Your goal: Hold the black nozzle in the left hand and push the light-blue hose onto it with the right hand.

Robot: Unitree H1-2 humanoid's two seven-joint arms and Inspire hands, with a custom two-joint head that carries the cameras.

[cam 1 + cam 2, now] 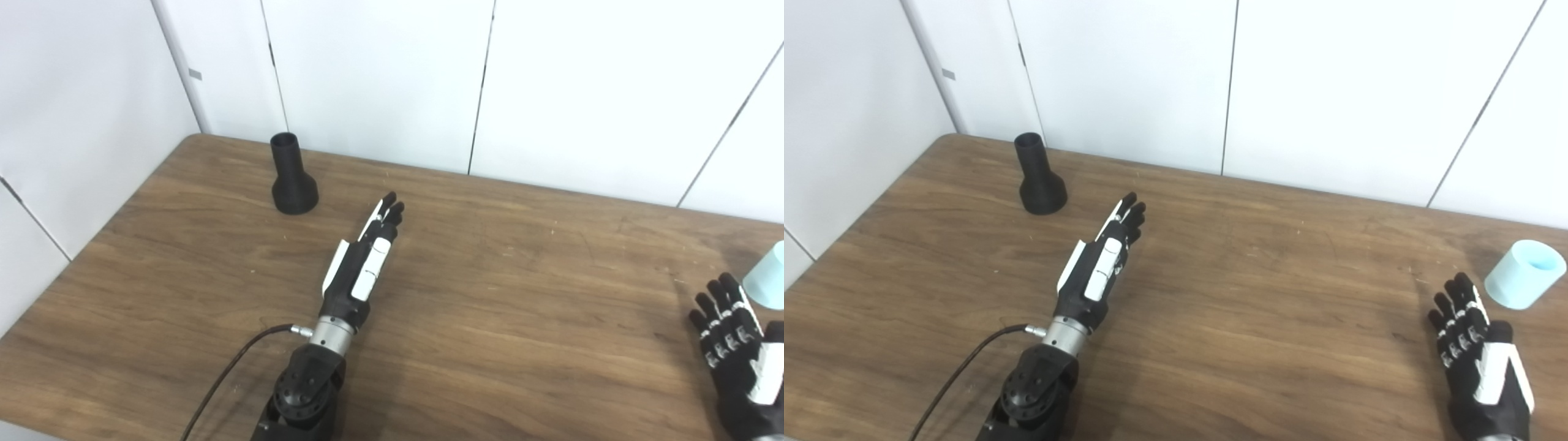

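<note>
Both hands empty, nothing yet grasped; task judged at its opening reach.

Left hand (1099, 260): extended flat over the brown wood-grain tabletop (1262, 318), fingers straight and slightly apart, holding nothing. Matte black plastic nozzle with flared base and narrow open collar (1038, 176): standing upright on its wide end, ahead of the left fingertips and off to their left, well apart, near the far left corner.

Right hand (1479, 361): fingers spread, open, holding nothing. Short light-blue cylindrical hose piece, open-topped (1524, 274): upright just ahead of the right fingertips and slightly to their right, near but not touching.

Recommended for the reach: swing the left hand leftward and forward, close around the narrow neck below the collar, leaving the collar exposed for the hose. Avoid knocking the neck sideways; tipping judged likely on sideways contact near the top.

Surroundings: white panelled wall (1335, 92) close behind the nozzle; black cable (961, 367) trailing from the left wrist. No obstruction between either hand and its target.
</note>
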